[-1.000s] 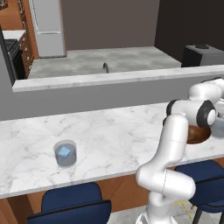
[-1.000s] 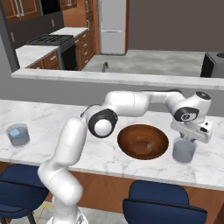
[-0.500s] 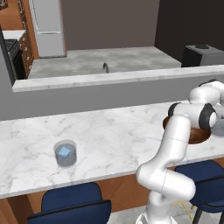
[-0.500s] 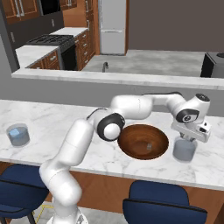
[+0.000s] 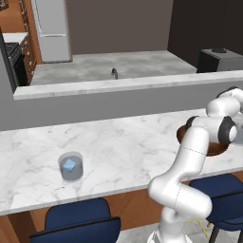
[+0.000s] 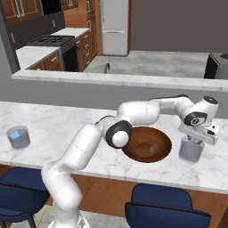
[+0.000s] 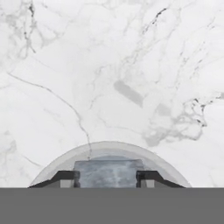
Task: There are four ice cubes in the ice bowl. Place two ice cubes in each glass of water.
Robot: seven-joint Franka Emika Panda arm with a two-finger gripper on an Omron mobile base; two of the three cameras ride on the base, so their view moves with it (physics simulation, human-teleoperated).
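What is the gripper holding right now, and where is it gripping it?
The gripper holds an ice cube, its fingers pressed on two opposite side faces, right above the glass beside the bowl.

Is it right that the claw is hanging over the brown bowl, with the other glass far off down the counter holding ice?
Not quite. The claw hangs over the near glass, beside the brown bowl, as the right base view shows. The other glass down the counter does hold ice.

Glossy wood-like ice bowl [image 6: 151,144] — veined marble counter [image 6: 53,129]
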